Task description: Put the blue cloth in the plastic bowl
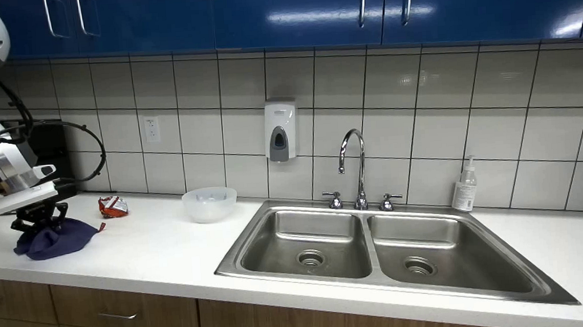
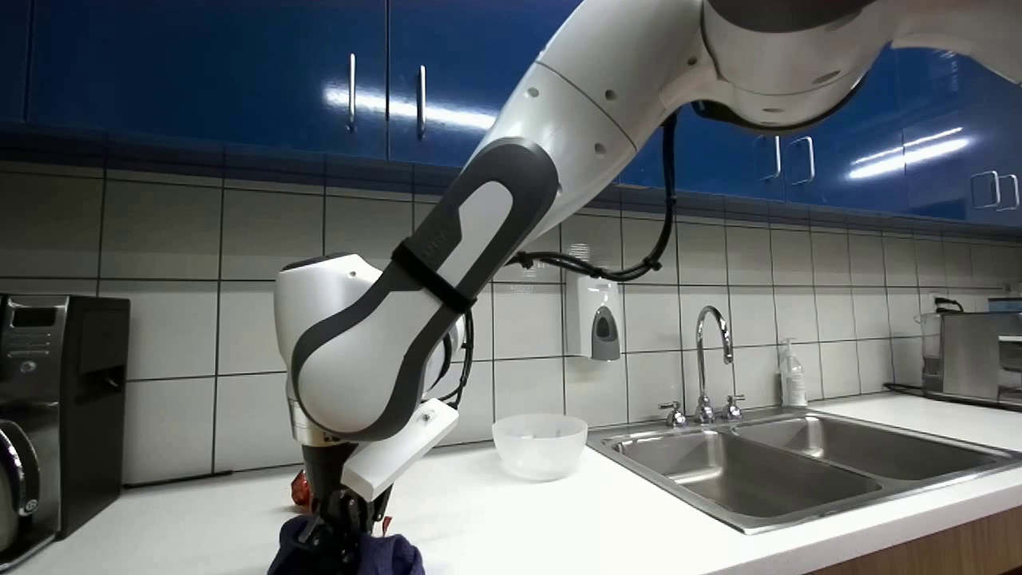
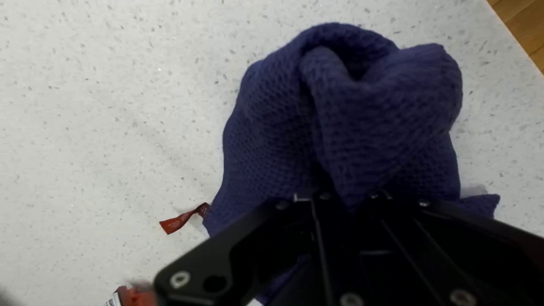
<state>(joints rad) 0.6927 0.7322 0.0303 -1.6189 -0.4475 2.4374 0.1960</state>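
The blue cloth [image 1: 68, 241] lies bunched on the white counter; it also shows in an exterior view [image 2: 390, 556] and the wrist view [image 3: 357, 123]. A small red tag [image 3: 182, 221] sticks out from its edge. My gripper [image 1: 44, 229] points down into the cloth. In the wrist view its fingers [image 3: 349, 202] are close together with a fold of cloth pinched between them; the fingertips are buried in cloth. The cloth still rests on the counter. The translucent plastic bowl [image 1: 210, 210] stands upright near the wall, left of the sink; it also shows in an exterior view [image 2: 539, 449].
A red and silver packet [image 1: 113, 206] lies behind the cloth. A double steel sink [image 1: 289, 204] with a faucet [image 1: 358, 169] is beyond the bowl. A black appliance [image 2: 88, 415] stands at the counter's far end. A soap dispenser [image 1: 281, 128] hangs on the wall.
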